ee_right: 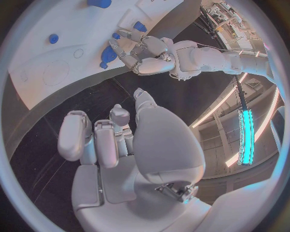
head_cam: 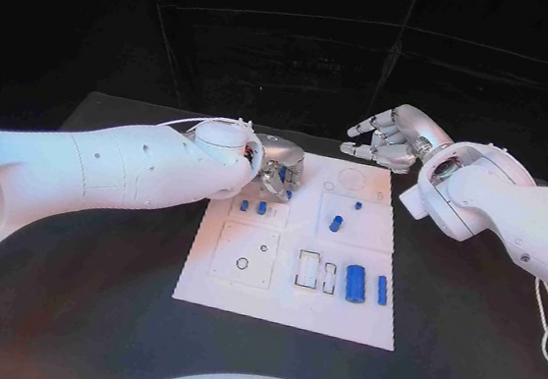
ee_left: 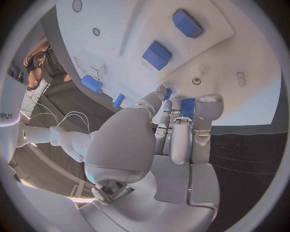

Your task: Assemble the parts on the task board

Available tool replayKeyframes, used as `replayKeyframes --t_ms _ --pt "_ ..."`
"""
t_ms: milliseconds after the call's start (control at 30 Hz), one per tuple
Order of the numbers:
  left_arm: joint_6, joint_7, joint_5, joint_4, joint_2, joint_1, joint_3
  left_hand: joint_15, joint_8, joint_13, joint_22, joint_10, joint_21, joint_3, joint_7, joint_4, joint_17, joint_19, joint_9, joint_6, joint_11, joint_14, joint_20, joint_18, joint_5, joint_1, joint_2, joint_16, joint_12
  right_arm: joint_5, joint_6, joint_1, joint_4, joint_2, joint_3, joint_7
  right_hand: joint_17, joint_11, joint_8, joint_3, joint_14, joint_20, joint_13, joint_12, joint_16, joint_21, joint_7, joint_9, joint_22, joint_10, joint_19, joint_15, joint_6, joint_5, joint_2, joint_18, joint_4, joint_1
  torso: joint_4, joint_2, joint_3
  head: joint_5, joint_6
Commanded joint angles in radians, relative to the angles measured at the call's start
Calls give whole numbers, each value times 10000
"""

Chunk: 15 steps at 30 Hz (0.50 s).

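Observation:
The white task board (head_cam: 287,297) lies in the middle of the black table. My left hand (head_cam: 275,165) hangs over its far left corner and pinches a small blue part (ee_left: 188,107) between thumb and fingers; the right wrist view shows that part (ee_right: 108,56) under the left hand (ee_right: 147,52). Two short blue parts (head_cam: 254,207) stand just in front of the left hand. More blue parts sit at the board's middle (head_cam: 336,223) and near right (head_cam: 355,284). My right hand (head_cam: 391,137) hovers beyond the board's far right corner, fingers loosely bent and apart, holding nothing.
Empty outlined slots (head_cam: 308,268) and a square recess (head_cam: 246,254) mark the board's near half. A round outline (head_cam: 350,176) lies at its far edge. Cables (head_cam: 546,327) trail along the table's right side.

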Motion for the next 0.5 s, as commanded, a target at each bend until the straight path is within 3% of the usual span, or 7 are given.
replayKeyframes --t_ms 33,500 --pt "312 172 -77 10 18 1 -3 -53 -60 -25 46 92 70 55 12 3 -23 89 -20 89 -24 117 8 -89 -38 2 -86 17 -76 17 39 19 7 10 6 86 655 -27 45 -59 620 -11 -5 8 -42 -47 15 -6 -11 -70 -40 -73 84 37 77 -15 35 -4 1 2 -2 -8 -7" --pt "445 109 -77 -54 74 -29 -19 -48 -107 -177 245 353 266 275 2 5 -78 159 -109 269 -57 145 -8 -133 -39 -12 -33 24 -223 17 38 19 0 27 6 90 655 -27 45 -59 620 -11 -5 8 -42 -47 15 -6 -11 -70 -40 -73 84 37 77 -15 35 -4 2 -3 2 -18 -6"
